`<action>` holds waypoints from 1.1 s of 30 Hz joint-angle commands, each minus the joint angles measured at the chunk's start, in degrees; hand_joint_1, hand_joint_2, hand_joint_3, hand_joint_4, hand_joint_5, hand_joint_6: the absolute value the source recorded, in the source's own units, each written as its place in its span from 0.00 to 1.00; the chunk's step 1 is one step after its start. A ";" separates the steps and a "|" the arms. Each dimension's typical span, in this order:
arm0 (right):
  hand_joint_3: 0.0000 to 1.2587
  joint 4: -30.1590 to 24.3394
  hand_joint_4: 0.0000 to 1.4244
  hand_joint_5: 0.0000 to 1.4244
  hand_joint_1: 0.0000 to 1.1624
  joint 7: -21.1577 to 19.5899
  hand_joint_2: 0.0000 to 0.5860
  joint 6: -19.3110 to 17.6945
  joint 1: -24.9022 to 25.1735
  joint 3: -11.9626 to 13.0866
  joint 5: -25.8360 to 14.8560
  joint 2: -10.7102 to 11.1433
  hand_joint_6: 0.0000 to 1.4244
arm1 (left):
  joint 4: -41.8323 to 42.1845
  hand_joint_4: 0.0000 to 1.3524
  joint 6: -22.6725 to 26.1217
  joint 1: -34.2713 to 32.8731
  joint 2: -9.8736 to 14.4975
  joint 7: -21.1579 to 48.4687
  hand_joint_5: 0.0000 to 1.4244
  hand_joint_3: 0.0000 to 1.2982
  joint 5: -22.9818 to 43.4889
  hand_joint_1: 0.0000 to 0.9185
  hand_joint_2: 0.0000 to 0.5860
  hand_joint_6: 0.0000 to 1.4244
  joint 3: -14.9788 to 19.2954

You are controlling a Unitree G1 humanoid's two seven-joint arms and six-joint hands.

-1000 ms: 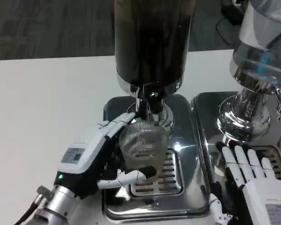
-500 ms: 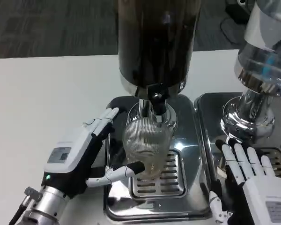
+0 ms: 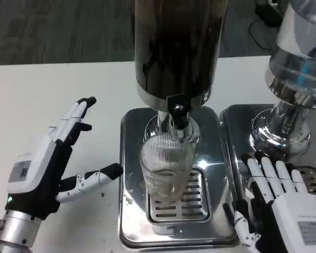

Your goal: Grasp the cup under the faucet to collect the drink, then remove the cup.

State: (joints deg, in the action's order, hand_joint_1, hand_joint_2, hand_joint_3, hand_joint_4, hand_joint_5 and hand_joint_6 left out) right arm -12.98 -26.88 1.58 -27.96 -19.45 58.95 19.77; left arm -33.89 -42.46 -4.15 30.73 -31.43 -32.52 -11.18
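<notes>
right now the ribbed clear cup (image 3: 167,167) is standing upright on the slotted grate (image 3: 185,203) of the shiny metal tray (image 3: 130,158), directly beneath the black faucet (image 3: 178,109) of the tall drink dispenser (image 3: 178,47). the dispenser's tank is holding a dark liquid that is reaching up past the top edge of the picture. whether anything is sitting inside the cup is hard to tell; its ribbed wall is only showing reflections and the grate behind it. the left hand (image 3: 47,158) is hovering over the white table (image 3: 52,95) well to the left of the tray, fingers spread apart and gripping nothing, with its thumb pointing toward the tray edge but staying clear of the cup. a small label is showing on the back of that hand, too blurred to read. the right hand (image 3: 282,203) is lying flat with its fingers stretched out and slightly apart, holding nothing, over the edge of a second metal tray (image 3: 237,124) on the right. its back is also carrying a printed label whose text is too small to make out. a second dispenser (image 3: 297,68) with a clear tank and a chrome base is standing on that right tray.
</notes>
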 commanded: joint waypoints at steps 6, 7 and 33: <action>0.04 0.88 0.00 0.00 0.06 0.18 0.88 -0.79 0.82 0.77 -0.75 0.52 0.00 | -0.60 0.05 -13.62 -3.03 -0.03 10.58 0.20 0.09 13.74 0.00 0.21 0.08 3.79; 0.04 0.93 0.00 0.00 0.06 0.35 0.88 -0.84 1.05 0.76 -0.74 0.63 0.00 | -1.02 0.05 -14.92 -3.64 -0.14 12.29 0.19 0.10 15.50 0.00 0.24 0.07 4.03; 0.04 -0.13 0.00 0.00 0.06 4.20 0.88 -2.66 3.13 3.13 -1.71 3.31 0.00 | 14.68 0.00 -15.84 -0.27 -2.82 55.89 0.01 0.00 53.15 0.00 0.31 0.00 6.85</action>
State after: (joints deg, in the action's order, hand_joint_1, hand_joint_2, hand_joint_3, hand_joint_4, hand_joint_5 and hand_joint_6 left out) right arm -12.93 -23.19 -0.33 -25.17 -16.79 57.94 22.76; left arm -21.37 -59.57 -4.88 28.62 22.20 19.53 -4.99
